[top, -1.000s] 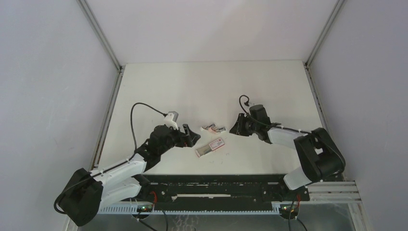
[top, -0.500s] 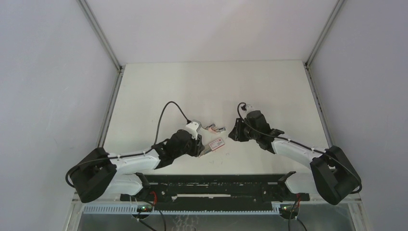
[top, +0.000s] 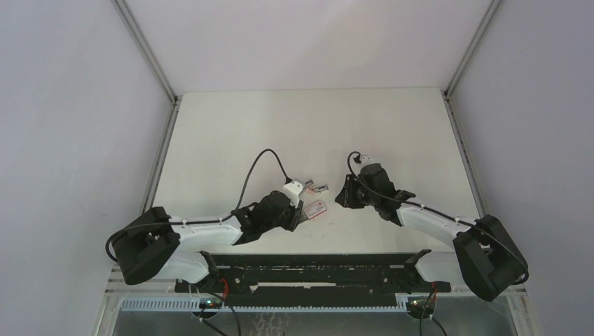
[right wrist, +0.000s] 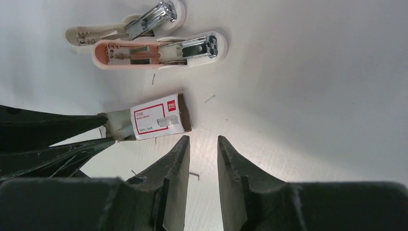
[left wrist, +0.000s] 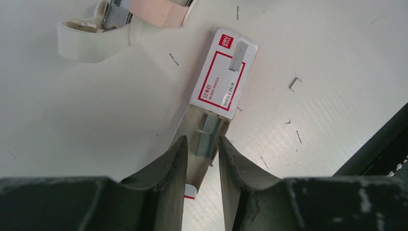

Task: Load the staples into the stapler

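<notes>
1. Stapler [right wrist: 144,50], pink-and-cream plastic with metal magazine: lay opened out on the white table [top: 280,126], just beyond the box, unmoved since a second earlier.
2. Staple box [left wrist: 219,77], white card with red frame: lay flat in the same spot as before, its cream inner tray [left wrist: 190,125] drawn out towards the left arm, a grey strip of staples [left wrist: 209,137] in it.
3. Left gripper [left wrist: 202,142]: had crossed to the box from beside the stapler and narrowed from wide. Its fingers flanked the tray end, but whether they pinched it could not be told.
4. Right gripper [right wrist: 202,139]: barely shifted, jaws slightly parted, holding nothing, near the box's closed end.
5. Loose staples [left wrist: 294,83]: scattered on the table.
</notes>
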Action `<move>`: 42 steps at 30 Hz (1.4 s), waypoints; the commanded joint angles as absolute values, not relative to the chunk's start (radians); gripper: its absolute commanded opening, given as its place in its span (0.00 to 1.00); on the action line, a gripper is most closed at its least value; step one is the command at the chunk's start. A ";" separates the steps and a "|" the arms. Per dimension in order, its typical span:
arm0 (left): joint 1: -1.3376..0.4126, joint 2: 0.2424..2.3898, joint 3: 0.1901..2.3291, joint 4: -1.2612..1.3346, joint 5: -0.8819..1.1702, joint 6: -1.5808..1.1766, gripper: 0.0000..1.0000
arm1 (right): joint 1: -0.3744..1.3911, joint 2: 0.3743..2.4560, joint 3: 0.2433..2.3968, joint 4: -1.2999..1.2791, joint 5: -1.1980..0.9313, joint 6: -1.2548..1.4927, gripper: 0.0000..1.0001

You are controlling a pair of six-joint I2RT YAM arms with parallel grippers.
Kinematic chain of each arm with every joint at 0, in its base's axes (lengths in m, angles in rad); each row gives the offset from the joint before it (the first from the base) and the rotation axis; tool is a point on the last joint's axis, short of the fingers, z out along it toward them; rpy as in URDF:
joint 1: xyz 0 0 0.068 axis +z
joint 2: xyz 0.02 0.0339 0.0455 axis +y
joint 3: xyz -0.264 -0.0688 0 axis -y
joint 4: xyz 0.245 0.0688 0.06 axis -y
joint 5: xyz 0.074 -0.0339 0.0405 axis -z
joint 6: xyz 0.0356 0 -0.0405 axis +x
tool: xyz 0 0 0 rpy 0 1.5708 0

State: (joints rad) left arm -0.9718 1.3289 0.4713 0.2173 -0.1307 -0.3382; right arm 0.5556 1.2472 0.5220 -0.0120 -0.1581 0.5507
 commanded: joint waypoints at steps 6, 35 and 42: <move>-1.003 1.375 0.547 0.210 -0.184 -0.297 0.34 | 0.543 1.212 0.514 0.024 -0.157 0.568 0.27; -1.048 1.429 0.555 0.197 -0.253 -0.296 0.25 | 0.502 1.167 0.481 0.040 -0.196 0.593 0.27; -1.047 1.336 0.529 0.217 -0.257 -0.351 0.20 | 0.485 1.058 0.480 0.013 -0.235 0.604 0.27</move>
